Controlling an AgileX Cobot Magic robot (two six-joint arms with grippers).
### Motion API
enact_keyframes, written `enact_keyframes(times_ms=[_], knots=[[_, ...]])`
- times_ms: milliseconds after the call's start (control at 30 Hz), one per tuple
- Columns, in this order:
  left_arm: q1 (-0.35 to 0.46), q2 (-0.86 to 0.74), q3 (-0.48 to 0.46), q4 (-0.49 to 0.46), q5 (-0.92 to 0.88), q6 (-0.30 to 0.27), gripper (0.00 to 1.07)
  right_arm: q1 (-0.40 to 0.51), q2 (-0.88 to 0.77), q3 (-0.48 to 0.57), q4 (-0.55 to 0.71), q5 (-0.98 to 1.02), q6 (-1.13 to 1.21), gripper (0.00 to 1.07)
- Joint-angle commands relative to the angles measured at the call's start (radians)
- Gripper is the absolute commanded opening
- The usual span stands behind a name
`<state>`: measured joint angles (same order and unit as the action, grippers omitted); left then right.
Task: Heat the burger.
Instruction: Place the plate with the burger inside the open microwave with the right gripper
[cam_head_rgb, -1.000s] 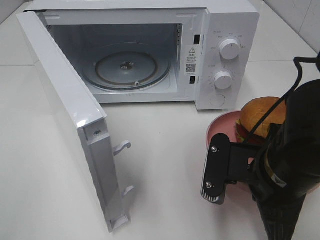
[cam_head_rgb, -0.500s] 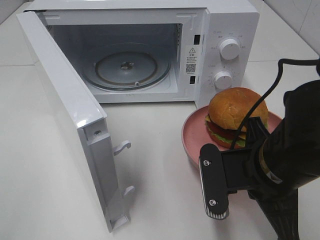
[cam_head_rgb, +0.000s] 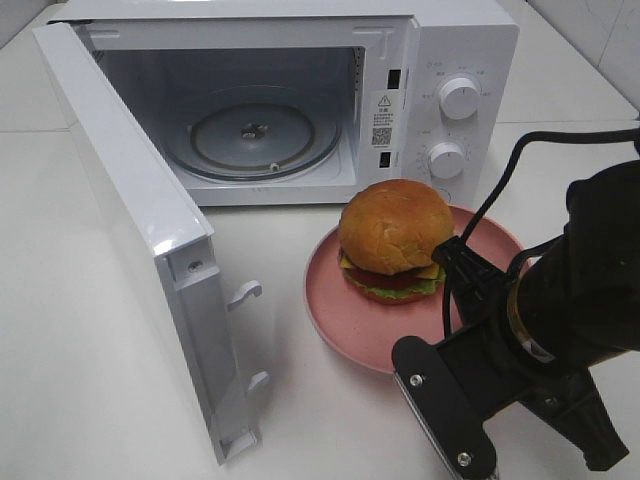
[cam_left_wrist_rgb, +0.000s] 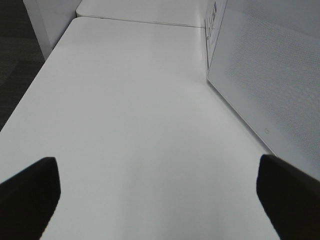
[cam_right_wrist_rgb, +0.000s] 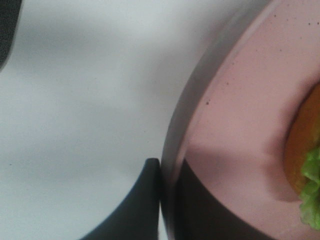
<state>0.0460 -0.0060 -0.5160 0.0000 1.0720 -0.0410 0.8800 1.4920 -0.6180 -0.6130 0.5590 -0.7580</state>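
Note:
The burger (cam_head_rgb: 393, 238), with an orange domed bun, lettuce and tomato, sits on a round pink plate (cam_head_rgb: 335, 318) just in front of the open microwave (cam_head_rgb: 450, 60). My right arm (cam_head_rgb: 575, 290) reaches in from the lower right. In the right wrist view my right gripper (cam_right_wrist_rgb: 167, 200) is shut on the pink plate's rim (cam_right_wrist_rgb: 225, 100), one dark finger on each side of it, with the burger's (cam_right_wrist_rgb: 311, 170) edge beside it. My left gripper (cam_left_wrist_rgb: 160, 200) is open over the bare white table, its fingertips (cam_left_wrist_rgb: 27, 195) far apart; it does not show in the high view.
The microwave's door (cam_head_rgb: 130, 220) swings out to the left, with latch hooks (cam_head_rgb: 245, 292) on its edge. A glass turntable (cam_head_rgb: 252, 135) lies inside the cavity. Two knobs (cam_head_rgb: 460, 97) are on the right panel. The door's outer face (cam_left_wrist_rgb: 270, 75) stands beside my left gripper.
My right gripper has carried the pink plate with the burger leftward, from the right edge to in front of the microwave's panel. The right wrist has turned, tilting the gripper.

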Motion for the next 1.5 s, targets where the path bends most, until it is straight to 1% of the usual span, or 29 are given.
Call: enact_keyframes(times_ms=[33, 200, 267, 533, 600, 700, 767, 867, 933, 1033, 1100, 1500], knots=[[0.003, -0.013, -0.001, -0.007, -0.001, 0.0, 1.02, 0.001, -0.013, -0.002, -0.035, -0.048, -0.055, 0.0], [0.003, -0.013, -0.001, -0.007, -0.001, 0.0, 1.02, 0.001, -0.013, -0.009, -0.036, -0.101, -0.063, 0.0], [0.003, -0.013, -0.001, -0.007, -0.001, 0.0, 1.02, 0.001, -0.013, -0.03, -0.047, -0.123, -0.063, 0.0], [0.003, -0.013, -0.001, -0.007, -0.001, 0.0, 1.02, -0.002, -0.012, -0.062, -0.058, -0.148, -0.075, 0.0], [0.003, -0.013, -0.001, -0.007, -0.001, 0.0, 1.02, -0.002, 0.012, -0.099, -0.058, -0.152, -0.082, 0.0], [0.003, -0.013, -0.001, -0.007, -0.001, 0.0, 1.02, -0.002, 0.021, -0.11, -0.058, -0.152, -0.083, 0.0], [0.003, -0.013, -0.001, -0.007, -0.001, 0.0, 1.02, -0.002, 0.063, -0.16, -0.058, -0.155, -0.088, 0.0], [0.003, -0.013, -0.001, -0.007, -0.001, 0.0, 1.02, -0.002, 0.072, -0.17, -0.058, -0.158, -0.089, 0.0], [0.003, -0.013, -0.001, -0.007, -0.001, 0.0, 1.02, -0.01, 0.102, -0.213, -0.058, -0.16, -0.095, 0.0], [0.003, -0.013, -0.001, -0.007, -0.001, 0.0, 1.02, -0.018, 0.107, -0.223, -0.057, -0.166, -0.101, 0.0], [0.003, -0.013, -0.001, -0.007, -0.001, 0.0, 1.02, -0.046, 0.135, -0.255, -0.052, -0.183, -0.115, 0.0], [0.003, -0.013, -0.001, -0.007, -0.001, 0.002, 1.02, -0.074, 0.197, -0.333, -0.027, -0.188, -0.16, 0.0]])
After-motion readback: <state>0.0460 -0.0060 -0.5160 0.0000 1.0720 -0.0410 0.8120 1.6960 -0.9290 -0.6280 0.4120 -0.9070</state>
